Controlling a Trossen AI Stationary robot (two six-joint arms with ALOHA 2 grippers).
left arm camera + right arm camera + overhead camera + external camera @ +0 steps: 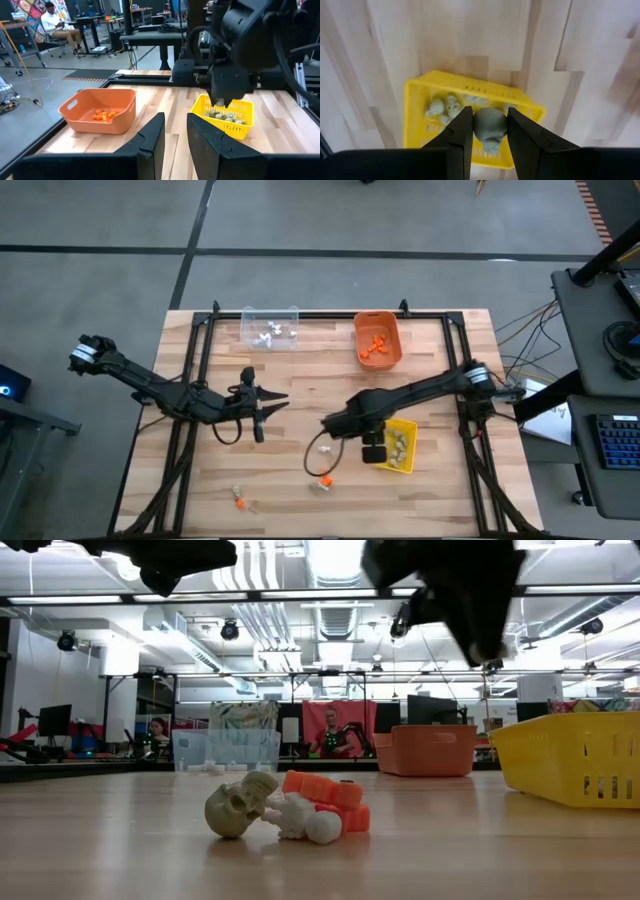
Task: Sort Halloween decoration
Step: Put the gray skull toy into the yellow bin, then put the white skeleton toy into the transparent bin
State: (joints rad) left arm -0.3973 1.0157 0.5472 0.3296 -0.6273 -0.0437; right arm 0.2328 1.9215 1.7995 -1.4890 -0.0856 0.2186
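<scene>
Nearest the front edge of the table [300,385], a small orange trinket [240,502] w/ pale bits beside it lies toward the left corner. A bit further in, nr centre, sits a tight cluster: tan-grey skull [240,805], white piece [308,823] and orange piece [330,797], all touching in the low view; from above the same cluster [322,481] shows just in front of the right arm. Next back, right gripper [489,131] hangs over the yellow bin [420,90], fingers pinched on a tan-grey skull trinket [490,126], held above the bin's inside, not touching the heap. In the bin, several more tan-grey trinkets [445,107] lie along one side. From above, the right gripper [373,448] covers the bin's near-left part; the bin [405,442] sits right of centre. Left gripper [175,131] is about level w/ it, left of centre, well apart from every bin, up off the wood; fingers narrow w/ a slim gap, nothing betw them. Same gripper from above [262,408] points toward the right arm. Far edge: clear bin [270,328] w/ white trinkets [272,332] inside, and beside it to the right the orange bin [378,340] w/ orange trinkets [374,347] in it. Beyond the table, a person [55,25] sits at a desk.
</scene>
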